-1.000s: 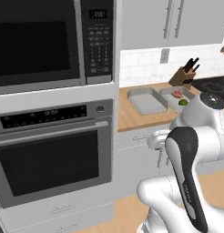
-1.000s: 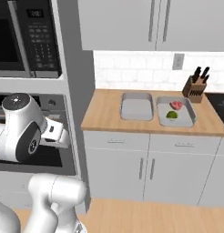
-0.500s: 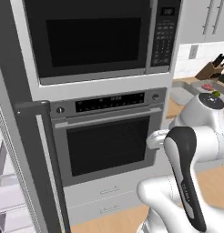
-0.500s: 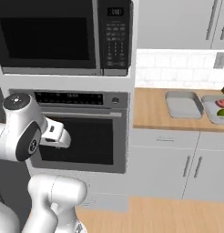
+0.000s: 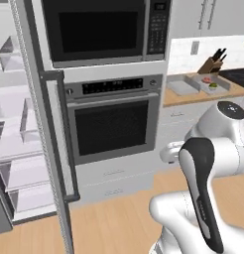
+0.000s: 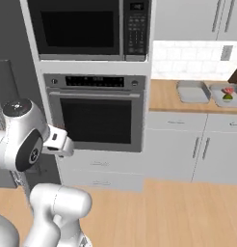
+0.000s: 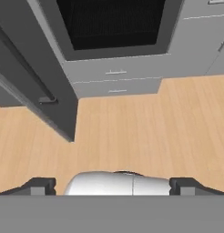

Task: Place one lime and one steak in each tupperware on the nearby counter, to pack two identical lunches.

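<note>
The counter [image 5: 173, 98] [image 6: 164, 96] lies far off to the right. Two grey tupperware stand on it side by side. The nearer tupperware [image 5: 181, 88] [image 6: 192, 91] looks empty. The farther tupperware [image 5: 217, 86] [image 6: 219, 95] holds a red steak [image 5: 207, 79] [image 6: 228, 90] and a green lime [image 5: 213, 86] [image 6: 227, 97]. My gripper [image 7: 113, 186] is open with nothing between its fingertips [image 7: 38, 186], and it looks down at the wooden floor in front of the oven, well away from the counter.
A built-in oven [image 5: 114, 124] [image 6: 96, 116] with a microwave [image 5: 101, 30] above it stands ahead. An open fridge door [image 5: 42, 129] [image 7: 36, 98] juts out at the left, with shelves [image 5: 15, 149] behind it. A knife block [image 5: 213, 63] stands at the counter's back.
The whole picture has shifted: the base has turned left, so the counter slid to the right edge and the open fridge came into view. The gripper stays open.
</note>
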